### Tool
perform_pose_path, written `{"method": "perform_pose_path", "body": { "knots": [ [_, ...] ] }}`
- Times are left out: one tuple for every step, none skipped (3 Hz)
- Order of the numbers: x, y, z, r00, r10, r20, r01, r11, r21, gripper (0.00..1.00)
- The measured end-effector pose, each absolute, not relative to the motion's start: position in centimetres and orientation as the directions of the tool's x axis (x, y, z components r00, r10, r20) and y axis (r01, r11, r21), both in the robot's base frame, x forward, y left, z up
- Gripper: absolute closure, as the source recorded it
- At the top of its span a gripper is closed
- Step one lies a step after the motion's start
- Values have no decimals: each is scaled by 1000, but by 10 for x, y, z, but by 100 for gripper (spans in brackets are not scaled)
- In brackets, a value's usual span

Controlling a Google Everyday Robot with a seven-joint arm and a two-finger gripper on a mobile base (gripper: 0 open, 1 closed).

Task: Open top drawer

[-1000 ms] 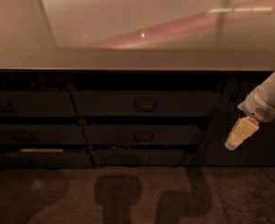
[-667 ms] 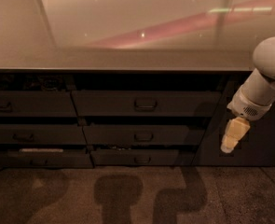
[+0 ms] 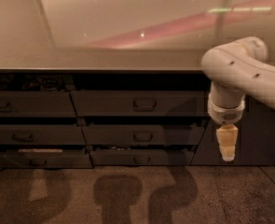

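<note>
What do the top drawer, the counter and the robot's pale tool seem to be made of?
Top drawer: probably painted metal or laminate, matte dark grey, no glare. Counter: smooth, glossy, mirrors lights. Tool, hanging low beside the drawers: cream plastic or rubber, seemingly.

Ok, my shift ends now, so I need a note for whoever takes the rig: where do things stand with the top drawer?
Gripper: hangs pointing down, holding nothing, touching nothing.
Top drawer: wide front in the top row, its handle at the centre, left of and above the gripper.
Done: nothing visible; the drawer looks unopened.
Left: bring the gripper to the handle, grasp it, pull the drawer out.
</note>
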State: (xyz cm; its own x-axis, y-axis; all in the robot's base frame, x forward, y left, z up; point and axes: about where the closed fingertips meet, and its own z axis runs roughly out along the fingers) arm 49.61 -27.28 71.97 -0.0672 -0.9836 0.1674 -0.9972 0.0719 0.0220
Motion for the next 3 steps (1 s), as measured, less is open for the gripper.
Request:
{"method": "perform_pose_path", "body": {
  "knots": [
    [496, -277, 718, -59, -980, 189, -998, 64, 21, 0],
    [496, -280, 717, -51, -988, 143, -998, 55, 27, 0],
    [509, -300, 700, -74, -996, -44, -997, 74, 2, 0]
  ]
}}
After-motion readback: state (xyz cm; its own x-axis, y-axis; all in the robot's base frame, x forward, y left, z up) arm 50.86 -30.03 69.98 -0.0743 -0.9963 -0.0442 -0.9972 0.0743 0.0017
